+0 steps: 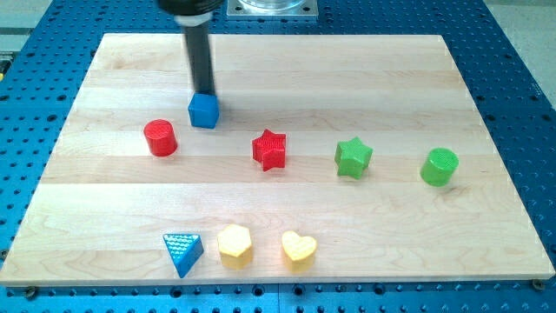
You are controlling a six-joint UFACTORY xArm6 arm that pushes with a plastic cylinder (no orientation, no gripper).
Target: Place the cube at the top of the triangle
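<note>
A blue cube (203,110) sits on the wooden board (365,78) in the upper left part of the view. My tip (203,92) stands right at the cube's upper edge, touching or nearly touching it. A blue triangle (182,251) lies near the view's bottom left, well below the cube. The rod rises from the tip to the view's top.
A red cylinder (161,138) stands left and below the cube. A red star (269,149) is at the centre, a green star (354,157) and a green cylinder (440,166) to its right. A yellow hexagon (235,245) and a yellow heart (298,249) lie right of the triangle.
</note>
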